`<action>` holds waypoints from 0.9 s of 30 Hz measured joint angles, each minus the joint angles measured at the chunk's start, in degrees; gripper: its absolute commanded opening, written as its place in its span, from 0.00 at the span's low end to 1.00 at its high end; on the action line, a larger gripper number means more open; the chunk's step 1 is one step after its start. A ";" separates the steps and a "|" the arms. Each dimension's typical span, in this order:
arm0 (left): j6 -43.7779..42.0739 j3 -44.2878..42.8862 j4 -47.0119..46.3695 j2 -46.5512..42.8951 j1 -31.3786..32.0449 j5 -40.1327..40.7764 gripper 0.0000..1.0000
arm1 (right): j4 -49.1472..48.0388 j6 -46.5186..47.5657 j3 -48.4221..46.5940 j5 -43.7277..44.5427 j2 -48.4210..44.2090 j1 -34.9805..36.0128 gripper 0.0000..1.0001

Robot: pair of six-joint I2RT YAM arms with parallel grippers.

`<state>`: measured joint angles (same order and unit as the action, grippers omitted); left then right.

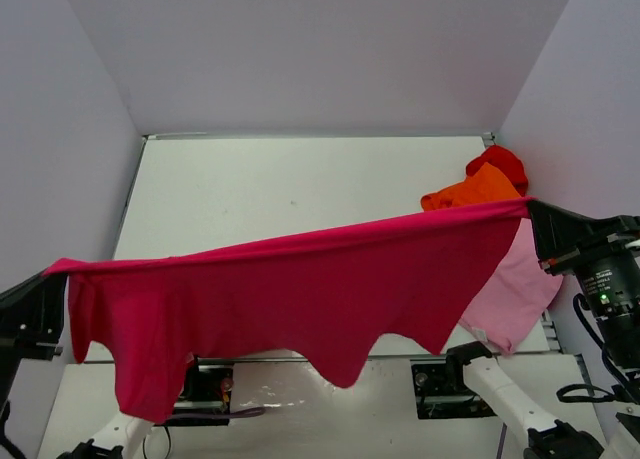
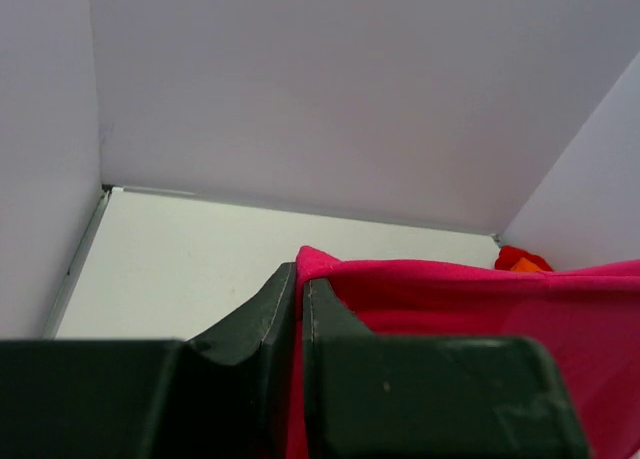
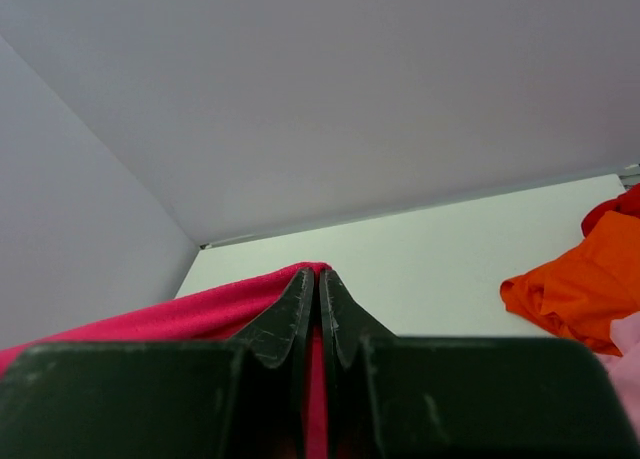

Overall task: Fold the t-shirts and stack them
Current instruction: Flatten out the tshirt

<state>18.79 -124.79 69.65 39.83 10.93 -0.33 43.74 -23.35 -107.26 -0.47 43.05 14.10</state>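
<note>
A crimson-magenta t-shirt hangs stretched in the air between both arms, its lower edge drooping in points toward the near table edge. My left gripper is shut on its left corner, cloth pinched between the fingers. My right gripper is shut on the right corner, and the same crimson cloth shows at its fingertips. At the right of the table lie an orange t-shirt, a bright red t-shirt behind it, and a light pink t-shirt, partly hidden by the held shirt.
The white table is boxed in by pale walls at the back and on both sides. The arm bases sit at the near edge below the hanging shirt.
</note>
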 measured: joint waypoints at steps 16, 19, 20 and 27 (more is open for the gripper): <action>-3.12 18.54 -5.71 25.21 0.37 10.72 0.00 | -6.67 5.22 19.17 6.28 12.56 -1.07 0.00; -3.39 22.48 -8.81 29.93 0.36 11.52 0.00 | -11.01 6.05 23.40 7.54 17.24 -1.07 0.00; -3.45 22.84 -9.63 31.62 0.36 11.93 0.00 | -12.92 6.31 24.89 7.79 18.71 -1.07 0.00; -3.67 23.12 -18.43 43.26 0.36 15.09 0.00 | -25.52 6.89 30.34 8.67 31.47 -1.34 0.00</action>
<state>15.12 -101.67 51.22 83.09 11.29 14.75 18.22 -16.45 -76.92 8.20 74.52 12.77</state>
